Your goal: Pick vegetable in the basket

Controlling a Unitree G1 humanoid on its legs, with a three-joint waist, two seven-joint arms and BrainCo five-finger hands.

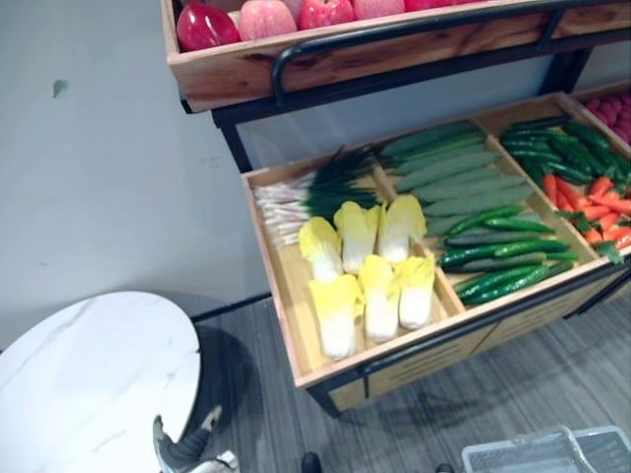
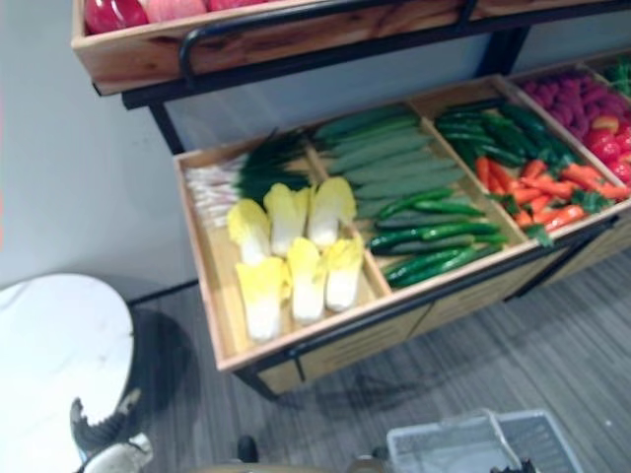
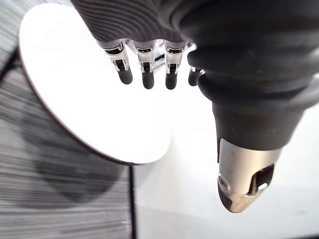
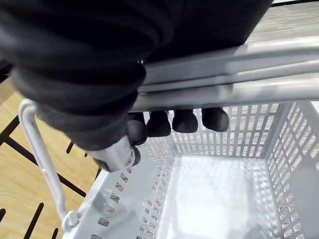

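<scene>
A grocery shop: tiered wooden bins display napa cabbages, cucumbers, carrots and apples, with a shopping basket nearby.

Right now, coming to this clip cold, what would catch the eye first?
The pale yellow cabbages stand out first, lying in the left compartment of the wooden display tray, with green cucumbers in the next compartment and orange carrots beyond. Red apples line the shelf above. Low on the right, the right hand is curled round the handle of the grey basket.
</scene>
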